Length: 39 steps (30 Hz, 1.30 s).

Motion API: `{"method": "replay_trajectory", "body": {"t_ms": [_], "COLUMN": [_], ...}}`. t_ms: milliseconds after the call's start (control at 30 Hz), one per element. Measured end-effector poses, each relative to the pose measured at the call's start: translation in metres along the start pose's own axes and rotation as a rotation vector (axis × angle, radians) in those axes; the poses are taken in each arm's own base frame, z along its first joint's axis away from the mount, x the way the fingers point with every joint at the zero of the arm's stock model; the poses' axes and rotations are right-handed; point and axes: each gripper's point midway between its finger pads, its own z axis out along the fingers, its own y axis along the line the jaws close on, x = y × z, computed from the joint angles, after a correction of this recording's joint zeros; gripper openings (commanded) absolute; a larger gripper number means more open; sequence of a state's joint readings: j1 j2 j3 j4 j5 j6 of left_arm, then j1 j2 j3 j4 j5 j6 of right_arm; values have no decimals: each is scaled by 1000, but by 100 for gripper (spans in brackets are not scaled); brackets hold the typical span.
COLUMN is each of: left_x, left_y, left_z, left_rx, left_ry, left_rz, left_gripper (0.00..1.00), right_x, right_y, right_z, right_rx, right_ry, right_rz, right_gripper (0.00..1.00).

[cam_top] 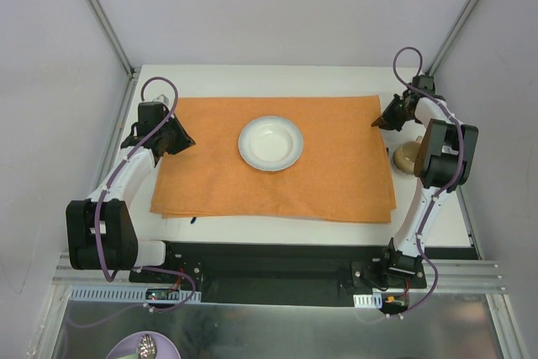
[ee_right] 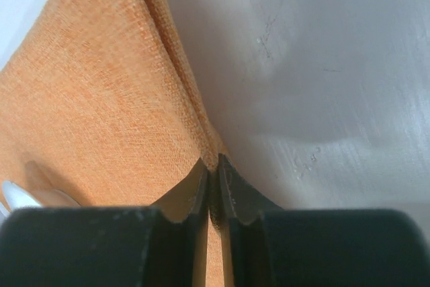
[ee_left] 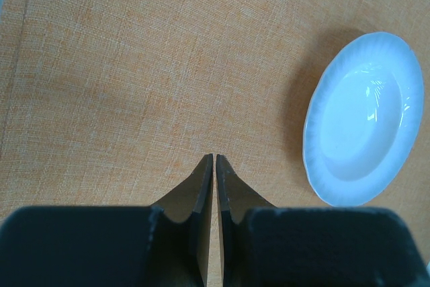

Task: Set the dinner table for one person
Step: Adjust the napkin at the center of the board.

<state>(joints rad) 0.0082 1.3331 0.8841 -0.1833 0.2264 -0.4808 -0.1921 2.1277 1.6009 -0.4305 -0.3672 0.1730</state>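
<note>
Quick count from where I'm standing: 2 arms, 1 white fluted plate (cam_top: pixel 270 143), 1 orange placemat (cam_top: pixel 277 187), 1 tan round thing (cam_top: pixel 405 157), plus 1 lavender dish (cam_top: pixel 143 346) off the table.

The dinner table (cam_top: pixel 252 77) is the white top w/ metal rails. It's boxed in by plain pale panels on the left, right & far sides.

The placemat covers most of the middle. Its near edge shows doubled layers, can't tell if folded or stacked.

The plate sits on the mat, center-ish, a bit toward the far side.

The left gripper (ee_left: pixel 214 158) hangs over the mat's left part w/ fingers pressed together, holding nothing.

The right gripper (ee_right: pixel 211 160) is by the mat's far right corner, fingers pressed together right at the cloth edge. Can't tell if any cloth is caught.

The tan thing is on bare table just right of the mat, partly behind the right arm.

The lavender dish is near left, below the table's near edge.
</note>
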Motion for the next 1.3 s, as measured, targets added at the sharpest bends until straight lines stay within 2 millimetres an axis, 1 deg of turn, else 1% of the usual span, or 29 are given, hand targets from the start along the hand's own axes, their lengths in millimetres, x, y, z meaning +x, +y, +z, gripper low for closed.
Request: {"method": "replay_trajectory", "body": {"t_ms": [33, 67, 133, 167, 233, 400, 467, 533, 600, 633, 700, 733, 800, 867, 933, 1000, 1100, 1167, 1233, 1300], "left_x": [0, 0, 0, 0, 0, 0, 0, 0, 0, 0, -1, -1, 0, 0, 1, 0, -1, -2, -2, -2], "left_y": [0, 0, 0, 0, 0, 0, 0, 0, 0, 0, -1, -1, -1, -1, -1, -1, -3, -3, -4, -4], "left_z": [0, 0, 0, 0, 0, 0, 0, 0, 0, -1, -2, -2, -3, -4, -4, -6, -8, -10, -11, -11], "left_rx": [0, 0, 0, 0, 0, 0, 0, 0, 1, 1, 2, 3, 2, 2, 1, 1, 6, 8, 9, 9], "left_ry": [0, 0, 0, 0, 0, 0, 0, 0, 0, -1, -3, -4, -3, -2, 0, -3, -10, -14, -16, -16], "left_rz": [0, 0, 0, 0, 0, 0, 0, 0, 1, 1, 2, 2, 2, 2, 2, 2, 4, 6, 6, 6], "left_gripper": [5, 5, 5, 5, 5, 5, 6, 6, 6, 6, 6, 6, 5, 5, 5, 6, 5, 5, 5, 5], "right_x": [0, -1, -5, -6, -10, -15, -15, -15, -15, -16, -15, -12, -3, 8, 17, 25, 35, 42, 45, 42], "right_y": [0, 1, 1, 2, 3, 5, 6, 11, 21, 29, 43, 56, 78, 98, 106, 96, 60, 34, 15, 6], "right_z": [0, 0, 0, 0, 0, -1, -6, -16, -33, -47, -65, -78, -96, -108, -112, -109, -98, -95, -97, -102], "right_rx": [-2, -5, -11, -15, -22, -30, -32, -37, -46, -54, -64, -73, -96, -117, -115, -71, 51, 149, 227, 278], "right_ry": [1, -2, -16, -22, -36, -57, -67, -82, -110, -137, -175, -202, -232, -249, -251, -245, -219, -203, -195, -215], "right_rz": [2, 3, 0, 1, -4, -12, -16, -22, -40, -56, -90, -120, -171, -218, -246, -246, -211, -188, -175, -171], "right_gripper": [41, 49, 60, 62, 64, 66, 66, 66, 66, 66, 67, 67, 67, 67, 67, 67, 67, 67, 67, 66]}}
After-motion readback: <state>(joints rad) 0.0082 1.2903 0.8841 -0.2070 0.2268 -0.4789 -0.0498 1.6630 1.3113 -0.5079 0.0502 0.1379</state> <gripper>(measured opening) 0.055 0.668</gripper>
